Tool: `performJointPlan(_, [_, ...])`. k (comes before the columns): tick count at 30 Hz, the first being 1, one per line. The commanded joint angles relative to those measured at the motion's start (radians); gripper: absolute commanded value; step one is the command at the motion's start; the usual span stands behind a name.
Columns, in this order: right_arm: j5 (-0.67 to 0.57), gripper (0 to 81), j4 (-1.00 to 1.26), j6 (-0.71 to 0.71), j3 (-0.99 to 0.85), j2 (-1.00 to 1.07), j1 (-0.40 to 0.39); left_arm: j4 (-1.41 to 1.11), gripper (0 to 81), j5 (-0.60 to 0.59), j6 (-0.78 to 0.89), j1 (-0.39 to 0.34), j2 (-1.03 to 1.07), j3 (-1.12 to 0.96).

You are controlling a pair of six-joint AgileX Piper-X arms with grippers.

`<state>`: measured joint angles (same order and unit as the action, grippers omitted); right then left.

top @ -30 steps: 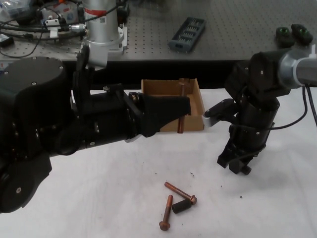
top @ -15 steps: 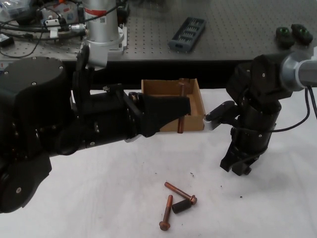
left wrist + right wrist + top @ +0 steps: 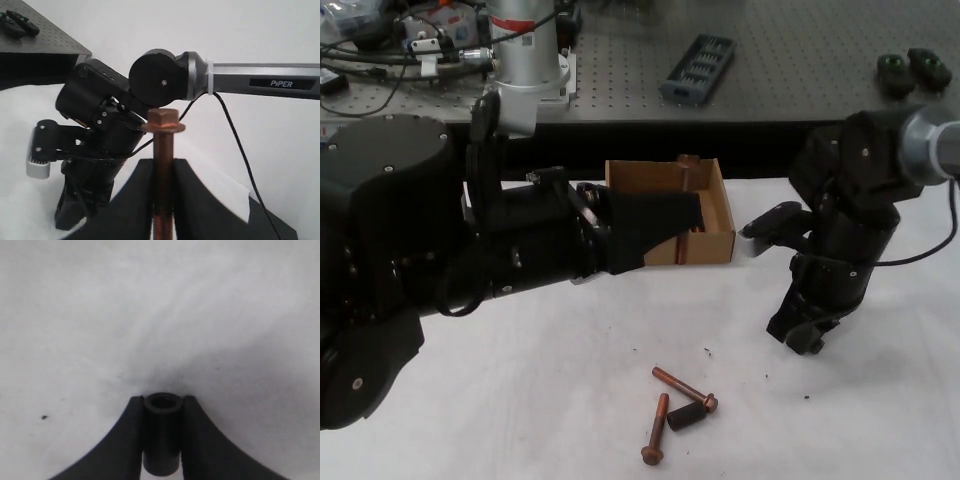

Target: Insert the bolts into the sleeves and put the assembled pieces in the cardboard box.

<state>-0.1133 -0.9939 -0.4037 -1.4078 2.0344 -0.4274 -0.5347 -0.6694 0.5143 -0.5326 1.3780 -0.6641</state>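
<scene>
My left gripper (image 3: 690, 218) is shut on a copper bolt (image 3: 686, 178) and holds it upright in front of the cardboard box (image 3: 712, 245). In the left wrist view the bolt (image 3: 162, 150) stands between the fingers of the left gripper (image 3: 162, 167), hex head on top. To the right of the box, my right gripper (image 3: 807, 338) hangs just above the white cloth, shut on a black sleeve (image 3: 162, 435) with its open bore facing outward. Two loose bolts (image 3: 682, 388) (image 3: 657, 432) and a second black sleeve (image 3: 686, 416) lie on the cloth near the front.
A white cloth (image 3: 550, 380) covers the near bench. Behind it on the perforated black table lie a dark bit tray (image 3: 698, 68), two black parts (image 3: 912, 68) and cables at the far left. The right arm (image 3: 165, 82) fills the space beyond the bolt.
The right arm has shifted slightly to the right with its sleeve. The left gripper has hardly moved, so the bolt is still in front of the box.
</scene>
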Motion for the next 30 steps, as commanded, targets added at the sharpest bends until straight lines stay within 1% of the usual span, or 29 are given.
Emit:
performJointPlan(1, [-0.173,7.6,0.041,0.001,0.052,-0.05,-0.002,-0.012,0.6,0.027,-0.051,0.003,-0.013,-0.005])
performJointPlan(6, [-0.175,7.6,0.164,0.001,0.179,-0.169,0.001,0.019,0.6,0.057,-0.093,0.02,-0.013,-0.005])
performJointPlan(8, [-0.202,7.6,0.195,0.001,0.23,-0.216,0.001,0.036,0.6,0.066,-0.13,0.03,-0.013,-0.005])
performJointPlan(11, [-0.313,7.6,0.254,0.029,0.32,-0.294,0.01,0.045,0.6,0.085,-0.168,0.049,-0.007,-0.005])
performJointPlan(14, [-0.444,7.6,0.375,0.101,0.411,-0.37,0.016,0.024,0.6,0.098,-0.179,0.064,0.019,-0.005])
performJointPlan(15, [-0.467,7.6,0.419,0.132,0.442,-0.398,0.015,0.008,0.6,0.097,-0.178,0.068,0.033,-0.005])
performJointPlan(17, [-0.485,7.6,0.5,0.173,0.497,-0.448,0.013,-0.045,0.6,0.097,-0.163,0.067,0.065,-0.005])
performJointPlan(19, [-0.498,7.6,0.583,0.18,0.554,-0.501,0.005,-0.123,0.6,0.091,-0.118,0.067,0.095,-0.005])
performJointPlan(23, [-0.634,7.6,0.821,0.204,0.674,-0.607,0.002,-0.318,0.6,0.091,0.011,0.067,0.142,-0.005])
performJointPlan(27, [-0.737,7.6,1.156,0.393,0.802,-0.652,0.002,-0.44,0.6,0.089,0.098,0.067,0.163,-0.005])
performJointPlan(30, [-0.753,7.6,1.384,0.535,0.887,-0.655,0.002,-0.464,0.6,0.086,0.113,0.067,0.163,-0.005])
